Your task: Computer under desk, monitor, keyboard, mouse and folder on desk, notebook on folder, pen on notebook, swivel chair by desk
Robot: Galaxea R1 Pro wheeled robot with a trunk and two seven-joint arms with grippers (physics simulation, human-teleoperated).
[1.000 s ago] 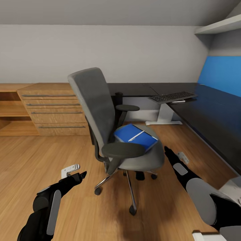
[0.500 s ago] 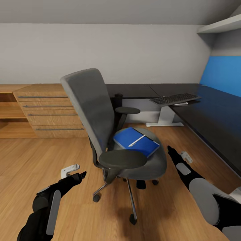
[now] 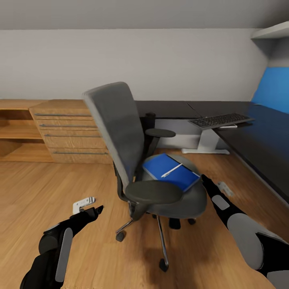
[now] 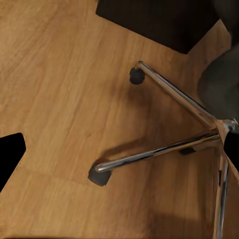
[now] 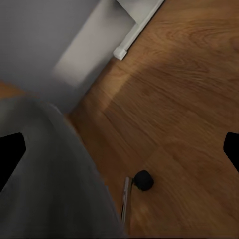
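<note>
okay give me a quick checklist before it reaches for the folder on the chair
1. Folder lying flat on the swivel chair seat: ok.
2. Pen on top of the folder, could roll off when lifted: not ok.
3. Right gripper near the seat edge: ok; jaw opening: cannot tell.
4. Left gripper open, holding nothing: ok.
5. Small white object on the desk top beside the keyboard: ok.
6. Mouse location: cannot tell.

The swivel chair (image 5: 55,169) seat's grey edge looms close — a black caster (image 5: 143,180) rests on the wooden floor (image 5: 189,99).
</note>
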